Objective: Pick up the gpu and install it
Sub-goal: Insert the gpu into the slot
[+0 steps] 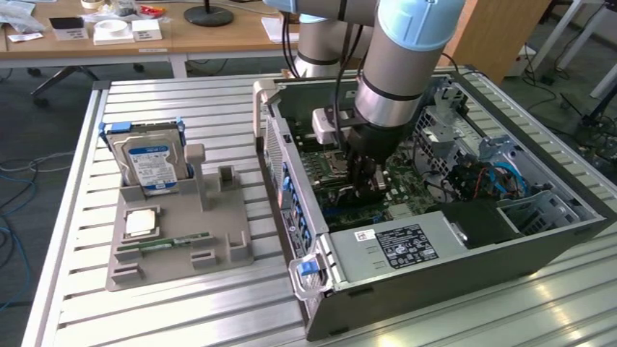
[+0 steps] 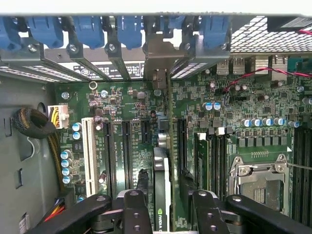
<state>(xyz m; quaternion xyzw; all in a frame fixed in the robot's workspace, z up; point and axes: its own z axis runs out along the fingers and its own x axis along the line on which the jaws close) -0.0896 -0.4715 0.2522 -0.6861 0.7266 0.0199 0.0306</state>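
Inside the open case: gripper [image 1: 370, 194] is low over the motherboard [image 1: 339, 189], arm reaching down between the rear wall and the drive cage.
Jaws: part open around the gpu [image 2: 161, 195], one finger [image 2: 136, 212] each side of the card, seen edge-on in the wrist view.
Gpu position: upright, running toward the rear slot openings, its silver bracket [image 2: 157, 61] up against the row of blue retainer clips [image 2: 129, 29]. Lower edge sits at a slot line; can't tell if it is fully seated.
Risk 1: card edge off the slot [image 2: 146, 131], pushing down would then load the board or chip the connector. Neighbouring black slots are close, easy to land in the wrong one.
Risk 2: bracket tongue catching on the rear frame instead of sliding into its opening, which would tilt the card.
Risk 3: card twisting once gripped, since the fingers would hold one end only.
Risk 4: fingers fouling the capacitors [image 2: 65, 163] beside the white slot [image 2: 89, 148].
Tray outside: hard drive [image 1: 149, 160] and RAM stick [image 1: 173, 241] remain on the grey holder [image 1: 224, 249], well clear.
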